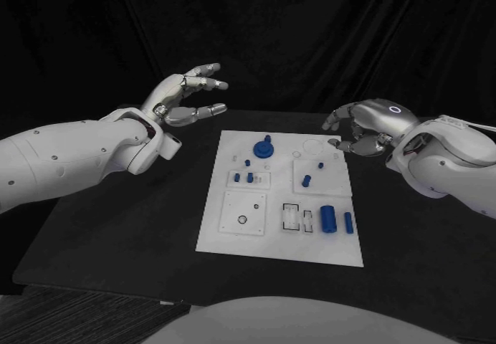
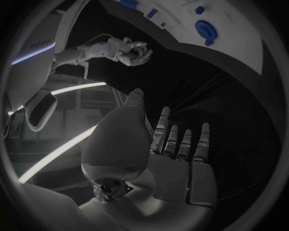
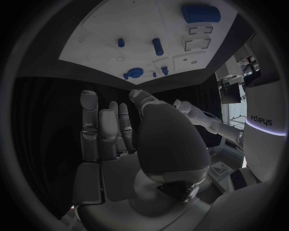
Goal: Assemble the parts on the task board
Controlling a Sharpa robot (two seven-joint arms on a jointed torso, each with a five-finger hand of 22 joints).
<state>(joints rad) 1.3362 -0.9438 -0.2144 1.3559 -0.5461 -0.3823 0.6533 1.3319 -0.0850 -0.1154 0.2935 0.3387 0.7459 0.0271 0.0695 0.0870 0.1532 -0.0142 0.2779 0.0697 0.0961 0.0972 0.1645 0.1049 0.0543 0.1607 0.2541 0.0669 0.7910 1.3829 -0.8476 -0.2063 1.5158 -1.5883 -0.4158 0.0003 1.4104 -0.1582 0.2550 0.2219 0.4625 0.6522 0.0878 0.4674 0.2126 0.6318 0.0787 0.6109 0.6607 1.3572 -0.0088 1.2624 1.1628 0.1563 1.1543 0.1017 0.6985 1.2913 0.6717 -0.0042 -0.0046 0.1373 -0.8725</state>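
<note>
Head view: the board (image 1: 281,208) lies mid-table, with the blue parts on it: a round disc (image 1: 264,149) near its far edge, a fat cylinder (image 1: 327,217) and a slim peg (image 1: 348,223) toward its near right corner.
Left hand (image 1: 189,94): raised beyond the board's far left corner, well apart from it, fingers spread, holding nothing.
Right hand (image 1: 362,130): just off the board's far right corner, fingers curled inward; nothing visible in them.
Left wrist view: left hand (image 2: 175,144) flat with fingers straight and apart; the board (image 2: 241,38) lies past the fingertips, the disc (image 2: 206,31) on it; right hand (image 2: 134,51) appears beyond.
Right wrist view: right hand (image 3: 120,134) fingers partly curled side by side, empty; the board (image 3: 108,33) ahead of them carries the disc (image 3: 134,73) and cylinder (image 3: 202,13).
</note>
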